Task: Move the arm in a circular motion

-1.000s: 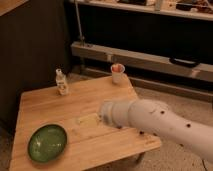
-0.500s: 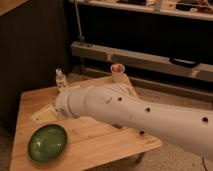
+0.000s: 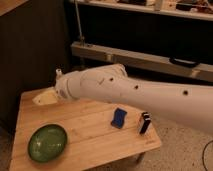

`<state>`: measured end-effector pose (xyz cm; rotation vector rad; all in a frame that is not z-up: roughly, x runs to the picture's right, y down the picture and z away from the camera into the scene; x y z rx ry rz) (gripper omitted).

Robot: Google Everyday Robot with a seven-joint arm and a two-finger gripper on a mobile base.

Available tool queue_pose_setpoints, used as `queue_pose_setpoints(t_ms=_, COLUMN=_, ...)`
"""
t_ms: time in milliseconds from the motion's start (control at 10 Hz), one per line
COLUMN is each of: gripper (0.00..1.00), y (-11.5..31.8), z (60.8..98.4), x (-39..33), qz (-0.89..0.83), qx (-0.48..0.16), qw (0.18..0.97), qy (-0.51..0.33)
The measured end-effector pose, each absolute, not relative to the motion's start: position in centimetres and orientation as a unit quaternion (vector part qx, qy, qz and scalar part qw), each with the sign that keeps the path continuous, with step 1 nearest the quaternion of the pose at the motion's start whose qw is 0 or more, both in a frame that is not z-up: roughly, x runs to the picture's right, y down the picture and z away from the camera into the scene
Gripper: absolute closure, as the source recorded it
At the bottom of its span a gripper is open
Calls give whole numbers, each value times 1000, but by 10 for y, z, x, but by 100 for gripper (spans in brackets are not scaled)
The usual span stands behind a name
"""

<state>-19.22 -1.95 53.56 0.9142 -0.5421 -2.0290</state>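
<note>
The arm (image 3: 135,92) is a thick white limb with small dark holes. It reaches from the right edge leftward across the wooden table (image 3: 85,145). Its flat tan wedge-shaped tip, the gripper (image 3: 46,97), hangs over the table's far left corner, above and behind the green bowl. Nothing is seen held in it.
A green bowl (image 3: 47,142) sits at the table's front left. A blue sponge-like block (image 3: 119,118) and a small dark upright object (image 3: 144,122) lie at the right of the table. A dark wall stands to the left, and shelving with a metal rail (image 3: 150,59) behind.
The arm has swung further left and upward, its tip now near the table's far left corner. The blue block and dark object now show.
</note>
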Motion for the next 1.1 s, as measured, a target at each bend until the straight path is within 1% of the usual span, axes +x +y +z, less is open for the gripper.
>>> queue_pose_setpoints(t_ms=300, gripper=20, y=-49, z=596, x=-156, qz=-798, qx=326, qw=457, qy=-219)
queue_pose_setpoints(t_ms=400, gripper=20, y=-58, z=625, x=-133, qz=-792, qx=305, qw=482, qy=-218)
queue_pose_setpoints(t_ms=600, gripper=20, y=-64, z=669, x=-94, qz=-783, qx=265, qw=520, qy=-215)
queue_pose_setpoints(t_ms=800, gripper=20, y=-63, z=713, x=-37, qz=-769, qx=215, qw=565, qy=-208)
queue_pose_setpoints(t_ms=900, gripper=20, y=-57, z=729, x=-8, qz=-760, qx=193, qw=586, qy=-205)
queue_pose_setpoints(t_ms=1000, gripper=20, y=-49, z=742, x=24, qz=-749, qx=171, qw=609, qy=-200)
queue_pose_setpoints(t_ms=1100, gripper=20, y=-42, z=748, x=47, qz=-738, qx=159, qw=626, qy=-196)
